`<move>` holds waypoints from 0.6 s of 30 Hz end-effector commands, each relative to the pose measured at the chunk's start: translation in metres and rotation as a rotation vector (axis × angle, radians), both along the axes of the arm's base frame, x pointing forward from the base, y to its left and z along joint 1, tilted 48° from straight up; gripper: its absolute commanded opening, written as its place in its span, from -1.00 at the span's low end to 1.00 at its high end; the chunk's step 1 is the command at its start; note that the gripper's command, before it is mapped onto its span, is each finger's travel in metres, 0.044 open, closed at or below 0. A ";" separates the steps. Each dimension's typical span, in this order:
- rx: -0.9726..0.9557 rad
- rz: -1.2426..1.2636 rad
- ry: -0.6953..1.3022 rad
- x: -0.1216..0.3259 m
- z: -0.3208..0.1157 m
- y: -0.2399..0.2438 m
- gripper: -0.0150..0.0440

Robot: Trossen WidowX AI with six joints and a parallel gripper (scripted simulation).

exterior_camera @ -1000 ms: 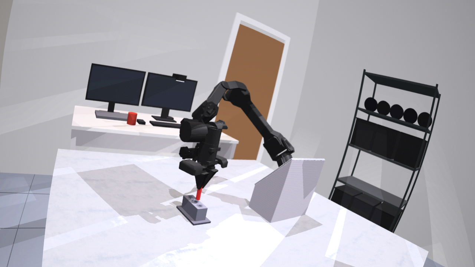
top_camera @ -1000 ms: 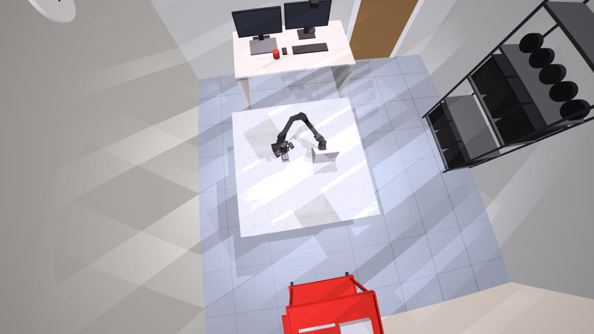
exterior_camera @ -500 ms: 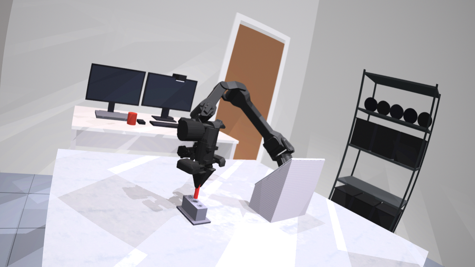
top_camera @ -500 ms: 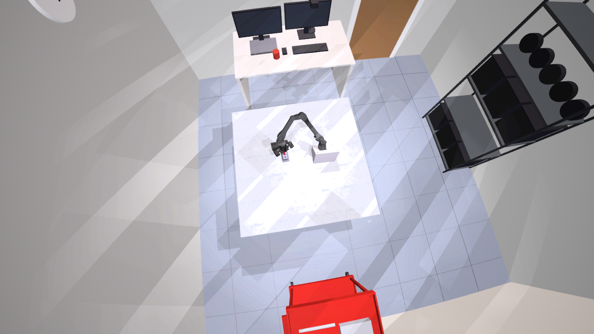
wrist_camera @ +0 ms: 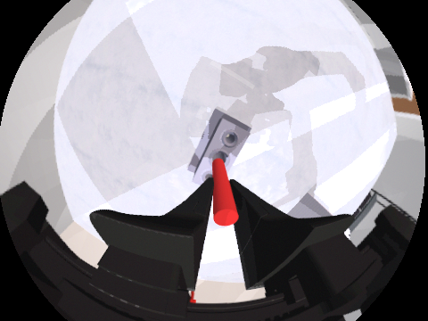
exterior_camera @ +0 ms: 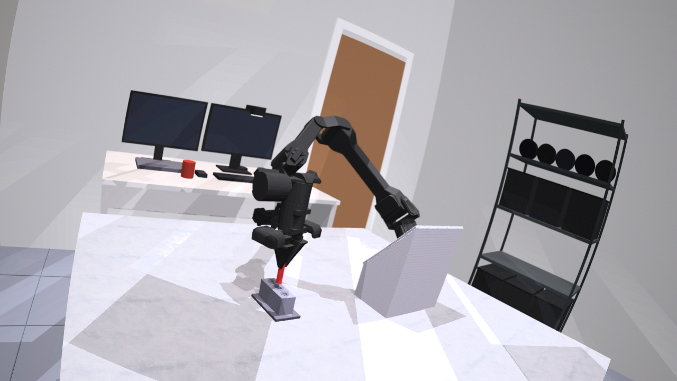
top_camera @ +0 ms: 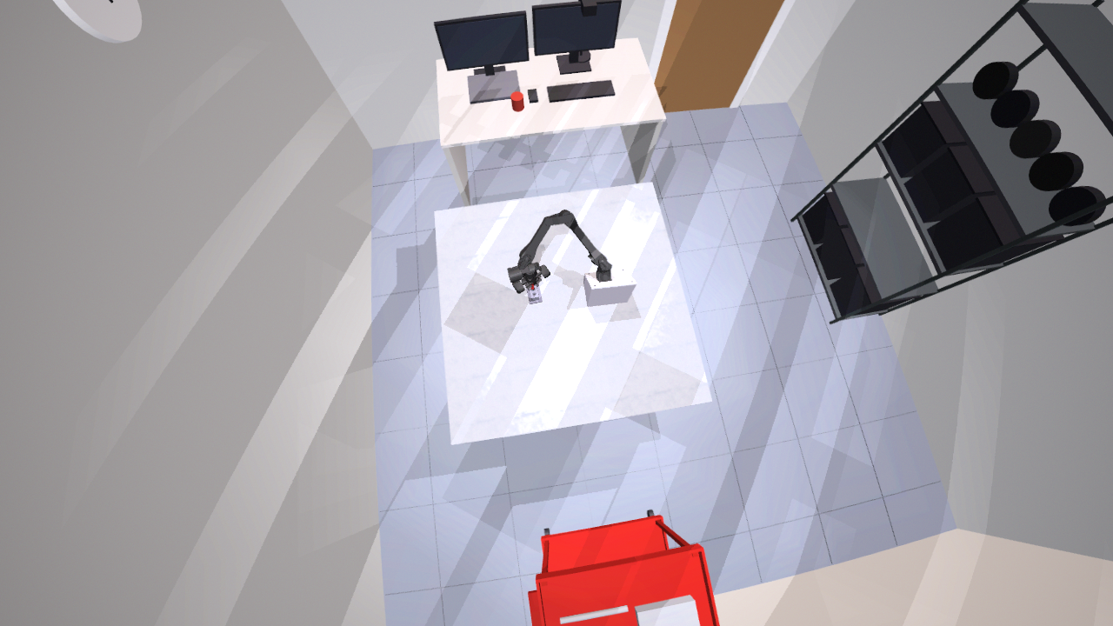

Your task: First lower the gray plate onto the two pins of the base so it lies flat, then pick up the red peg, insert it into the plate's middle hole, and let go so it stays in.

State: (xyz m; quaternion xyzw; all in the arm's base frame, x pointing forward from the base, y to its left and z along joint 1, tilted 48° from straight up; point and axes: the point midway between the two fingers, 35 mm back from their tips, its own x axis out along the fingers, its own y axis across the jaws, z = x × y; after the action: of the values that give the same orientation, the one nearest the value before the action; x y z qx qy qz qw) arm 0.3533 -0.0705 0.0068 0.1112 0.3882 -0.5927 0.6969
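The gray plate (top_camera: 534, 297) (exterior_camera: 276, 299) (wrist_camera: 241, 133) lies flat on the base (exterior_camera: 285, 318), whose thin dark edge shows beneath it. Three round holes run in a row along its top. My gripper (top_camera: 533, 284) (exterior_camera: 282, 265) (wrist_camera: 220, 183) is shut on the red peg (exterior_camera: 280, 275) (wrist_camera: 224, 198) and holds it nearly upright, leaning slightly. The peg's lower end is at the plate's middle hole, covering part of it in the wrist view. The hole's rim still shows beside the tip, and I cannot tell whether the tip touches or has entered.
A light gray wedge-shaped block (top_camera: 610, 290) (exterior_camera: 410, 277) stands at the arm's base, to the right of the plate. All this is on the white marble table (top_camera: 497, 389) (exterior_camera: 189, 331). A desk (top_camera: 467, 128) with monitors is behind, and a shelf rack (exterior_camera: 511, 212) stands to the right.
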 end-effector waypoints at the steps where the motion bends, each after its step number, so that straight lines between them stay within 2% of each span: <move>1: 0.000 0.000 0.000 0.000 -0.001 -0.001 -0.49; 18: -0.001 0.002 0.001 -0.002 -0.009 -0.013 -0.49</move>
State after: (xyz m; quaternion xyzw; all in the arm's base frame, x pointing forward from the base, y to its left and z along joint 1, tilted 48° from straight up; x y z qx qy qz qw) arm 0.3512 -0.0841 -0.0030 0.1107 0.3885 -0.5927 0.6968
